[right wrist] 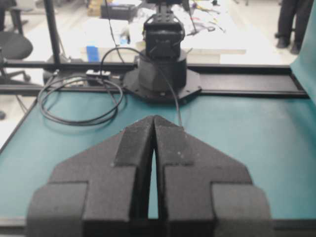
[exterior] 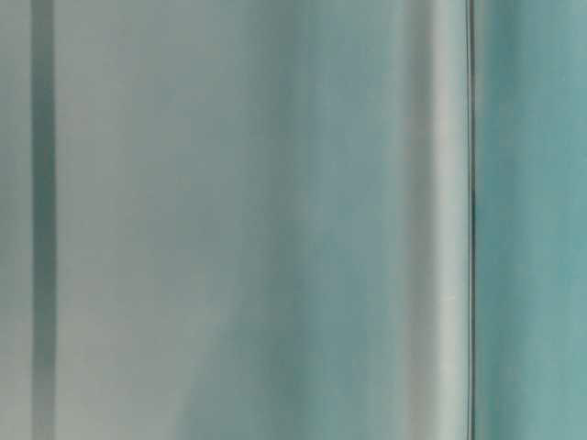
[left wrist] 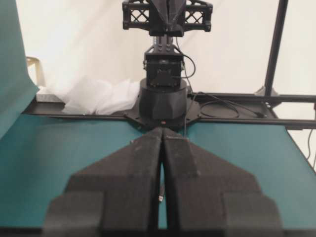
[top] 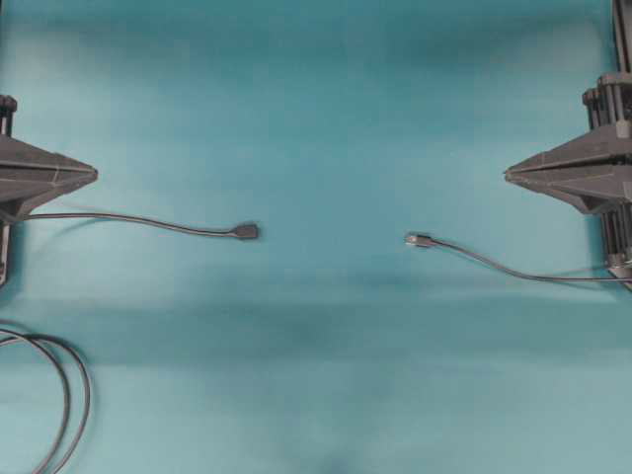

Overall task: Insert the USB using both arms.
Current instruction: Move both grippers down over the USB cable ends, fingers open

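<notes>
Closest to the left wrist camera, the left gripper (left wrist: 162, 132) fills the lower frame with its two dark foam jaws pressed together at the tips, closed on nothing. From the right wrist camera the right gripper (right wrist: 154, 118) looks the same: jaws meeting at the point, holding nothing.

Seen from overhead, the left gripper (top: 94, 175) points in from the left edge of the teal table (top: 326, 99) and the right gripper (top: 509, 174) points in from the right edge, the two well apart and facing each other.

Take the USB plug (top: 419, 239) as the landmark. It lies flat on the table right of the middle, its silvery tip pointing left, and its thin cable (top: 513, 272) trails off to the right edge. The right gripper hangs to the upper right of the plug, apart from it. Left of the plug, across a bare gap, lies the dark socket (top: 247, 231), facing it, with its own cable (top: 128, 218) running to the left edge below the left gripper. Far to the lower left of the plug a looped double cable (top: 69, 395) curls at the table's corner.

The table-level view is only a blur of grey and teal bands.
</notes>
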`<state>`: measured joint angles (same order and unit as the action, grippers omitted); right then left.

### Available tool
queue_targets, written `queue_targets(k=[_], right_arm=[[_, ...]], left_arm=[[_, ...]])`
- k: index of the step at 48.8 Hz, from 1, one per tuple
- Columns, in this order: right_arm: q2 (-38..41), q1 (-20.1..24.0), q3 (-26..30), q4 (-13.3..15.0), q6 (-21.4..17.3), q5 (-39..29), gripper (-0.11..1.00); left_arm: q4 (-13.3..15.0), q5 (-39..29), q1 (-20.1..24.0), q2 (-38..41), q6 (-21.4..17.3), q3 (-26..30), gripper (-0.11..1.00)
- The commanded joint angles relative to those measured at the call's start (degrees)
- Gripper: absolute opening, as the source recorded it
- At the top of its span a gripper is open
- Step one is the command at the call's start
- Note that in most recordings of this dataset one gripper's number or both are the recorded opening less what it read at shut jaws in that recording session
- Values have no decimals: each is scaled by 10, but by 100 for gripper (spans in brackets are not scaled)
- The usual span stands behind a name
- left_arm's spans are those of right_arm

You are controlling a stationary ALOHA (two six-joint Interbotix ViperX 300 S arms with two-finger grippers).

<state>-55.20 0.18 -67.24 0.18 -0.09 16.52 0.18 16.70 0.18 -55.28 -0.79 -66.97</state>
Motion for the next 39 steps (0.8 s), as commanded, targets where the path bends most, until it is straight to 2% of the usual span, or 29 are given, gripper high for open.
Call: queue_targets(k=[1,5,8,13,23,30,39], right_arm=[[7,-2,9,1,-2,5,0],[7,-2,11,2,-4,5,0],[7,-2,13,4,-4,5,0],[8,-2,14,4,-4,-4,0],[37,-2,33,4,-14,-99,0],[88,-2,51,4,-45,-148,0],[156,-2,63,4,-111,-196,0]], left_arm=[[0,7,-4,6,-13,2,4],[0,7,-4,6,-28,4,9],[0,4,-5,6,-36,8,4],[0,-15,-5,10,-36,11,3],[11,-83,-7,49,-34,34,3],[11,-134,-8,93,-34,48,3],[11,-173,-7,137,-33,55,4]])
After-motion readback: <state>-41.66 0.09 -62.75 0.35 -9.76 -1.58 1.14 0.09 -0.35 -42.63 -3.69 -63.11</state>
